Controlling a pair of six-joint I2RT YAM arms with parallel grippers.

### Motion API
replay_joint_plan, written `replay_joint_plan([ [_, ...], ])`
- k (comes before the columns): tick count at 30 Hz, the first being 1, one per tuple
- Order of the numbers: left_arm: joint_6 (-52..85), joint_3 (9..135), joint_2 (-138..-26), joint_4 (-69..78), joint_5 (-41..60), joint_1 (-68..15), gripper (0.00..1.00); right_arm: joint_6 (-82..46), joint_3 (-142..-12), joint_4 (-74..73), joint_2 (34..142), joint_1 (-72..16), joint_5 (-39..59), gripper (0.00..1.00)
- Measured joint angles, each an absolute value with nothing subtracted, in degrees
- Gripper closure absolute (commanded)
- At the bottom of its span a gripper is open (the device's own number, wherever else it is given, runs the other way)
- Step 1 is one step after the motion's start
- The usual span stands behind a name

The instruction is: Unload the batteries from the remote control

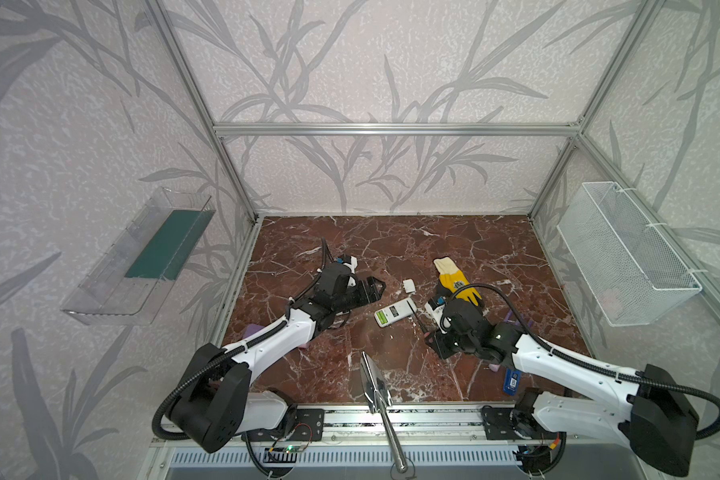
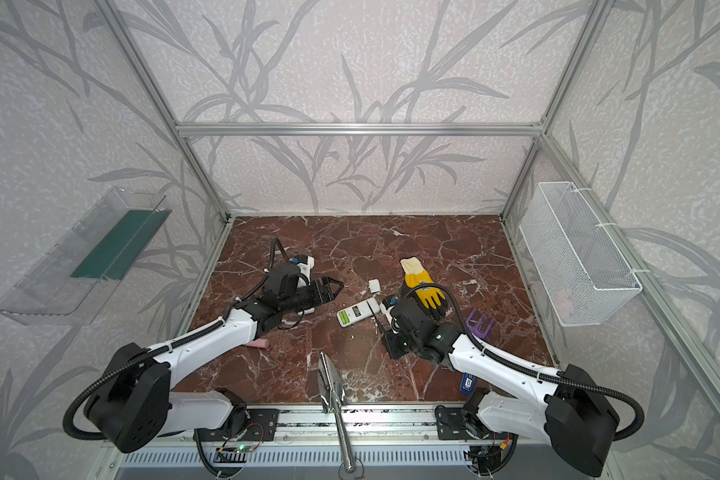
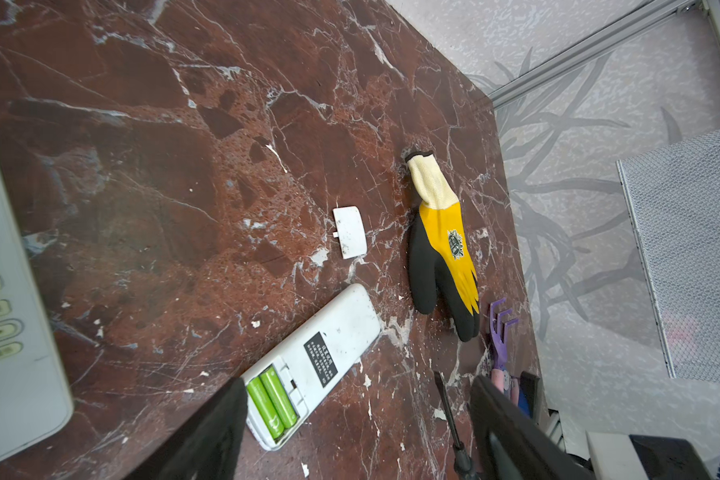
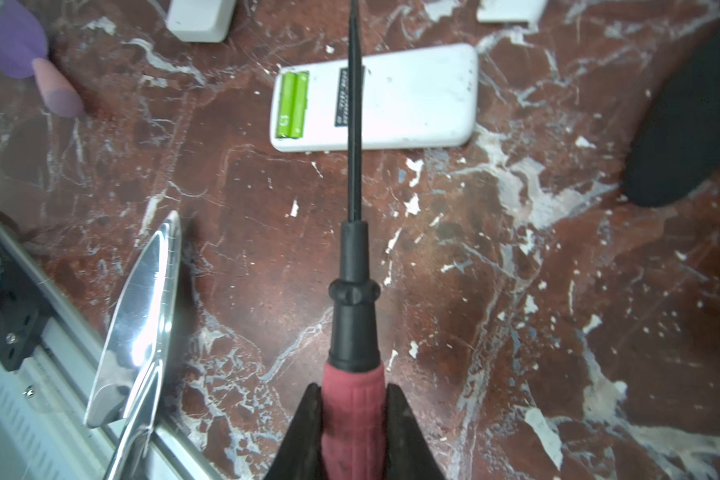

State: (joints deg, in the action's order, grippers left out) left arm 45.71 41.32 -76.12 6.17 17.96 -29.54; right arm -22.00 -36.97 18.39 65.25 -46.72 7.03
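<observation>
A white remote control (image 1: 395, 312) is seen lying face down on the red marble worktop (image 1: 454, 241), just below the middle of the frame in both top views. Its battery compartment is uncovered at the end turned toward the left of the frame, and two lime green batteries (image 3: 272, 401) are lodged in it side by side. The small white cover (image 1: 409, 285) is found on the worktop just above the remote, apart from it.

The right gripper (image 4: 352, 390) is clamped on the red handle of a screwdriver (image 4: 353, 291), to the right of the remote in the top views. The black shaft is pointed toward the remote, and in the left wrist view the tip is seen apart from it.

The left gripper (image 1: 381, 289) is held left of the remote with its jaws wide apart, and nothing is gripped.

A yellow and black glove (image 1: 458, 282) is laid to the upper right of the remote. A second remote (image 3: 13, 324) is partly shown in the left wrist view.
</observation>
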Motion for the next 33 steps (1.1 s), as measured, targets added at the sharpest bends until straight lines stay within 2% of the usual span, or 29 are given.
replay_joint_plan([
  [9,49.3,40.51,-78.85,16.38,19.11,-33.08,0.33,-19.84,-43.35,18.0,70.41,-46.72,12.78,1.0],
  [19,53.23,38.96,-81.32,24.51,20.05,-33.71,0.46,-21.08,-44.12,13.89,72.1,-46.72,15.92,1.0],
  [33,54.83,38.37,-81.32,26.7,19.53,-33.67,0.97,-23.42,-46.04,10.44,74.78,-45.89,16.64,1.0],
])
